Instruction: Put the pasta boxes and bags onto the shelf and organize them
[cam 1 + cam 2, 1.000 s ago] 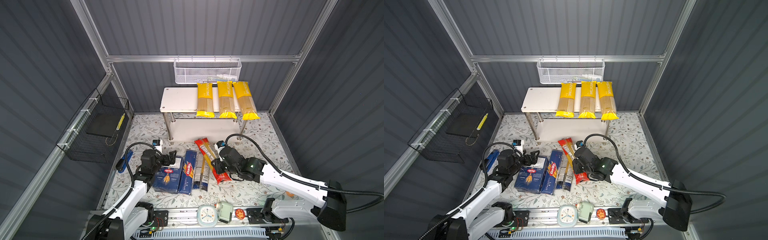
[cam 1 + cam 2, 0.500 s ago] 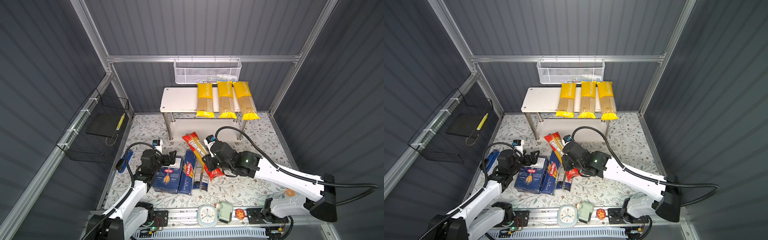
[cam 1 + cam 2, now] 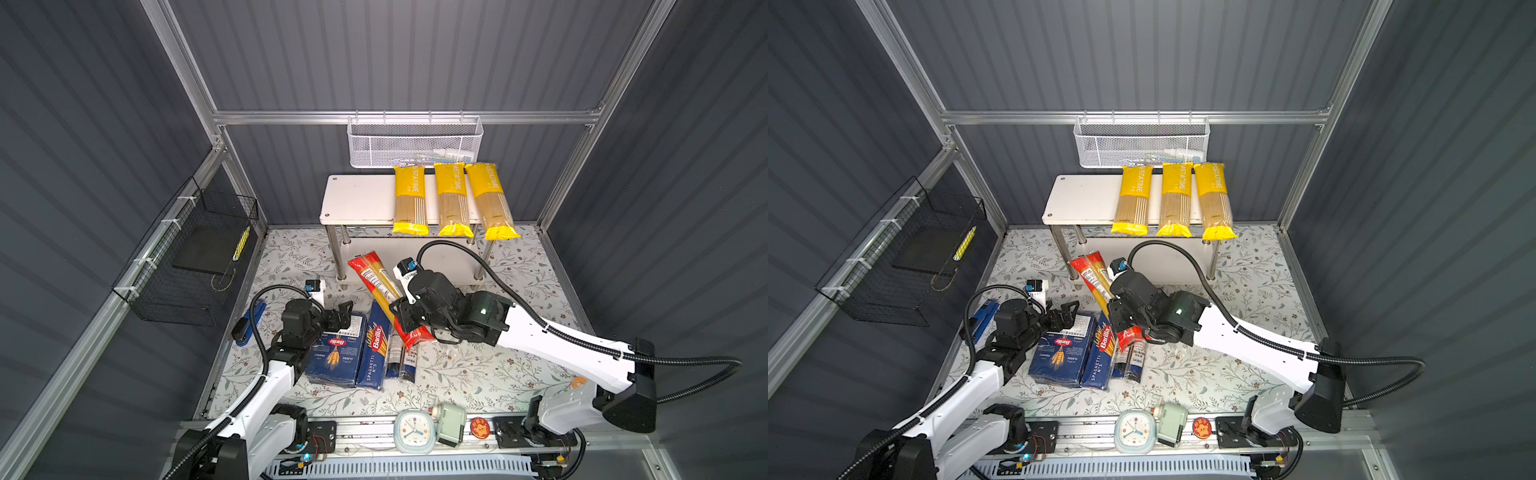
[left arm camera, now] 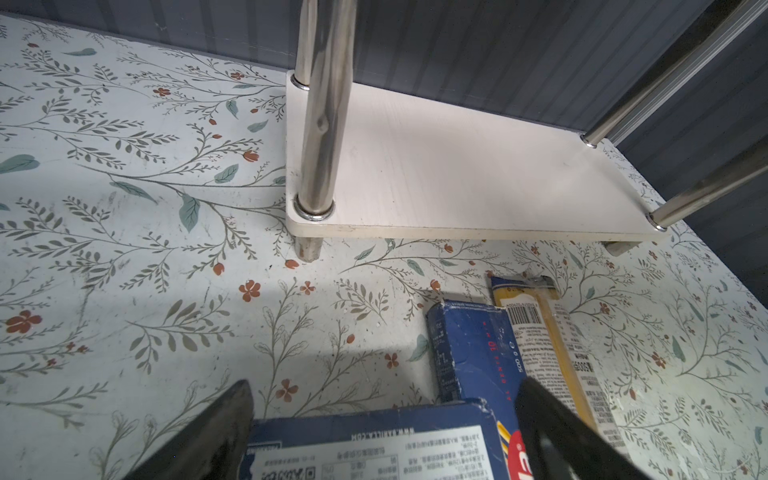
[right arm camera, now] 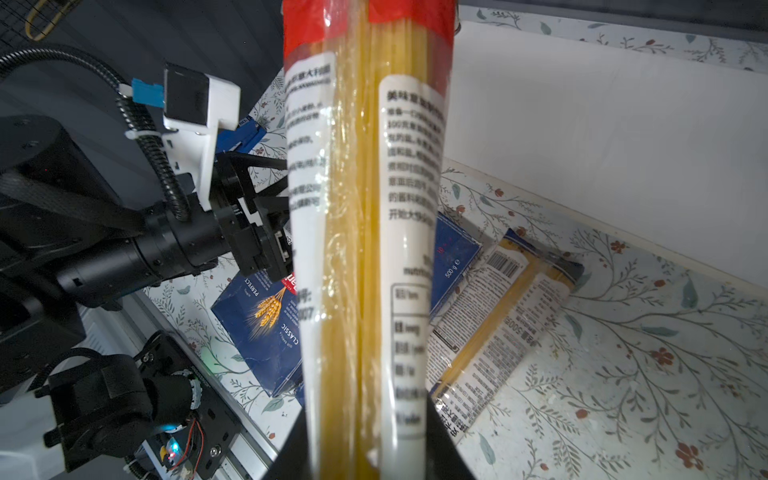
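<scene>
Since a second ago the right arm has hoisted the clear red-ended spaghetti bag (image 3: 376, 282) off the floral surface (image 3: 478, 374) and swung it left. It's now tilted above the long narrow dark blue Spaghetti carton (image 3: 374, 353), far end aimed at the white two-tier shelf (image 3: 357, 199). The fingers of the right gripper (image 3: 402, 313) are clamped narrow on the bag, below its middle. The left gripper (image 3: 345, 311) has its fingers spread wide, hovering at the wide flat dark blue carton (image 3: 334, 353).

My take: gripped that far off centre, the bag will probably droop, so level it out first. Then lay it on the bare left part of the top board, parallel to the three yellow bags (image 3: 451, 199) and clear of the chrome post (image 3: 338, 253).
</scene>
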Robot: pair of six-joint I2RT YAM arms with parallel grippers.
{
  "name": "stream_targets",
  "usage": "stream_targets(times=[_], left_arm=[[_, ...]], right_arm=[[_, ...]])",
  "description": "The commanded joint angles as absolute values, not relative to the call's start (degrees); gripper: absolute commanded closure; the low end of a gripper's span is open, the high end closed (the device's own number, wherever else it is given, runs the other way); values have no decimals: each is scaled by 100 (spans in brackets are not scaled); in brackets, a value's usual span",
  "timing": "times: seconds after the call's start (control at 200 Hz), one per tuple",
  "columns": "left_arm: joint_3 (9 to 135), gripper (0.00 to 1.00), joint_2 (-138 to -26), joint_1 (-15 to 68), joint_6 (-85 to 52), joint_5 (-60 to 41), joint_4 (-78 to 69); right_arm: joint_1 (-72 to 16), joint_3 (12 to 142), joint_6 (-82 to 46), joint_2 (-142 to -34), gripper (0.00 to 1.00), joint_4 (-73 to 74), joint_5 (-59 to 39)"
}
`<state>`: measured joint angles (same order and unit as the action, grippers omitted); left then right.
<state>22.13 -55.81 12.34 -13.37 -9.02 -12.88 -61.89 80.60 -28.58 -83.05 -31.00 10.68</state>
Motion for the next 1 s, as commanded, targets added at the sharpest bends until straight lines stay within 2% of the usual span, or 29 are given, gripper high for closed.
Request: stream_targets(times=[0.0,0.745,0.996], left_arm=[[2344,1,-5582,1257,-1310,-895,-1284],[2312,1,-5568,1257,-1343,-887,-1318],[2299,1,-5511,1257,-1353,-904,-1314]], right_arm=[[-6227,8592,-2683,-8282,75,-2261,1142],[-6230,10263,-1988,-9304,76,-2092,1333],[-6109,11214,-1974,-9874,76,-2523,1558]])
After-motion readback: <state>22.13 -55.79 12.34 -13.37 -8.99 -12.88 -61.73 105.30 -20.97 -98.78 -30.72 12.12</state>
